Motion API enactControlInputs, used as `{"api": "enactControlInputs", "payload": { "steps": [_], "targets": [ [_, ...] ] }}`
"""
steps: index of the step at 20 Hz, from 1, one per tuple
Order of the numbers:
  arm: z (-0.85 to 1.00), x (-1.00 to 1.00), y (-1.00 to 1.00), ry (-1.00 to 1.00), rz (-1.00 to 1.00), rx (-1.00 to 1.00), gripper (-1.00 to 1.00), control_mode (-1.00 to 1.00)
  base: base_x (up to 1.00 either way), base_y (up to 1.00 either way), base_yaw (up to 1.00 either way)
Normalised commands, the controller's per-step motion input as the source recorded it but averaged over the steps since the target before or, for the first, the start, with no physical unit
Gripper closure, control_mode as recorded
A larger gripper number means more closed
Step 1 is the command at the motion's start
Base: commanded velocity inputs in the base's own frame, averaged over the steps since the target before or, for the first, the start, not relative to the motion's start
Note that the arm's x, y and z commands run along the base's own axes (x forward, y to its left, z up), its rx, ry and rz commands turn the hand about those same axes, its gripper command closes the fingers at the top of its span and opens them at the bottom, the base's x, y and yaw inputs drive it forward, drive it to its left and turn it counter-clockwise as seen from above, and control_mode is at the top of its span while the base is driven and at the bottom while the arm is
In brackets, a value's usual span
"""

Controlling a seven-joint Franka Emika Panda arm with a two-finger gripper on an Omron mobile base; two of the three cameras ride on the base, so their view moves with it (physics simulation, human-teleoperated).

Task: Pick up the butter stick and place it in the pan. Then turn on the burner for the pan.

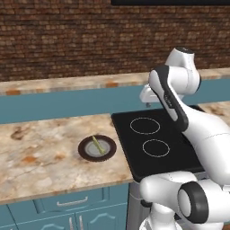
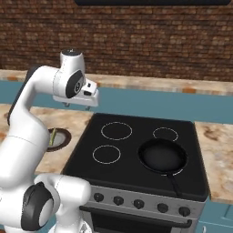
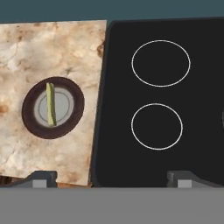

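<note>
The butter stick point(image 3: 50, 104) is a thin pale yellow-green stick lying on a dark-rimmed, grey-centred plate point(image 3: 30, 109) on the marble counter, left of the cooktop. I see the stick point(image 1: 96, 144) on that plate point(image 1: 83, 151) from the left base too, and from the right base it point(image 2: 52, 135) peeks out beside the arm. The black pan point(image 2: 162, 156) sits on the front right burner, handle toward the front. My gripper point(image 3: 113, 179) hangs open and empty, high over the cooktop's left edge point(image 2: 77, 104), to the right of the plate.
The black cooktop point(image 2: 136, 145) has white burner rings point(image 2: 116, 130) and a row of knobs point(image 2: 118, 200) on its front panel. A marble counter point(image 1: 40, 152) flanks it, with a blue backsplash and a brick wall behind. Blue drawers point(image 1: 67, 204) sit below the counter.
</note>
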Motion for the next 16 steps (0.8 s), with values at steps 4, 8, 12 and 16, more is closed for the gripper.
{"api": "enactControlInputs", "payload": {
  "steps": [4, 8, 12, 16],
  "targets": [
    [0.00, 0.00, 0.00, 0.00, 0.00, 0.00, -1.00, -1.00, 0.00, -0.02, 0.00],
    [-0.40, -0.02, 0.33, 0.01, 0.05, -0.03, -1.00, -1.00, 0.00, 0.00, 0.00],
    [-0.45, 0.44, 0.78, 0.10, 0.02, -0.06, -1.00, -1.00, 0.00, 0.00, 0.00],
    [-0.17, 0.78, 0.67, 0.07, 0.00, -0.02, -1.00, -1.00, 0.00, 0.00, 0.00]
  ]
}}
